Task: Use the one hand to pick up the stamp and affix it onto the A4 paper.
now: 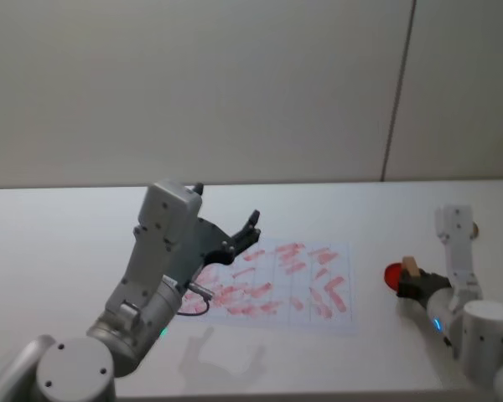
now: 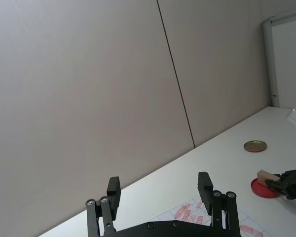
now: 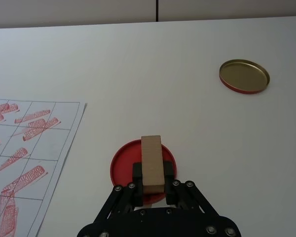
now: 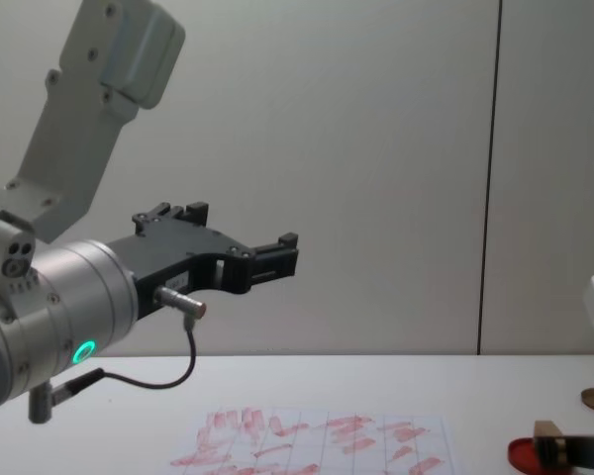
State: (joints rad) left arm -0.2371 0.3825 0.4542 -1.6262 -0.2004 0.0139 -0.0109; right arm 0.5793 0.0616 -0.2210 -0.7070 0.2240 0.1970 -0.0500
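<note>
Right gripper (image 3: pixel 153 172): clamped on the stamp (image 3: pixel 151 153), over red pad (image 3: pixel 121 165).
A4 paper (image 1: pixel 295 280): at its 9 o'clock, head view.
Left gripper (image 2: pixel 159 191): apart, idle above paper.

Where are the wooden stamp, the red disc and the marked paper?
wooden stamp (image 3: pixel 152 160): right wrist view, its top face.
red disc (image 3: pixel 122 165): right wrist view, its left part.
A4 paper (image 3: pixel 56 145): right wrist view, a blank grid cell.
</note>
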